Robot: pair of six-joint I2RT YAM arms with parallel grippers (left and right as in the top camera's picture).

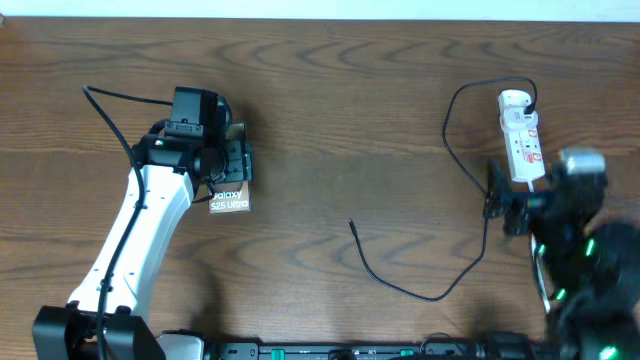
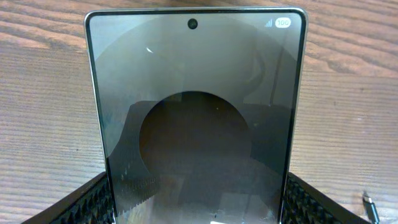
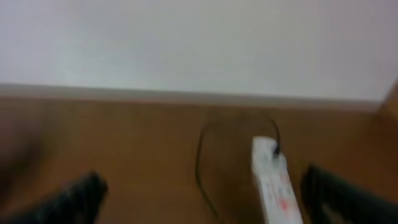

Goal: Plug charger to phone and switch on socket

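Observation:
The phone (image 1: 229,200) is held above the wooden table at the left, its white lettering showing. My left gripper (image 1: 232,165) is shut on it. In the left wrist view the phone (image 2: 196,93) fills the frame, its sides between my two fingers (image 2: 199,208). The charger (image 1: 448,130) is a thin black cable that runs from the socket (image 1: 520,135) and loops down to its free tip (image 1: 352,224) at mid-table. The tip also shows in the left wrist view (image 2: 370,208). My right gripper (image 1: 505,205) is open and empty just below the socket (image 3: 277,183).
The white wall runs along the table's far edge (image 3: 199,93). The right wrist view is blurred. The robot bases and their black cables sit along the front edge (image 1: 330,350).

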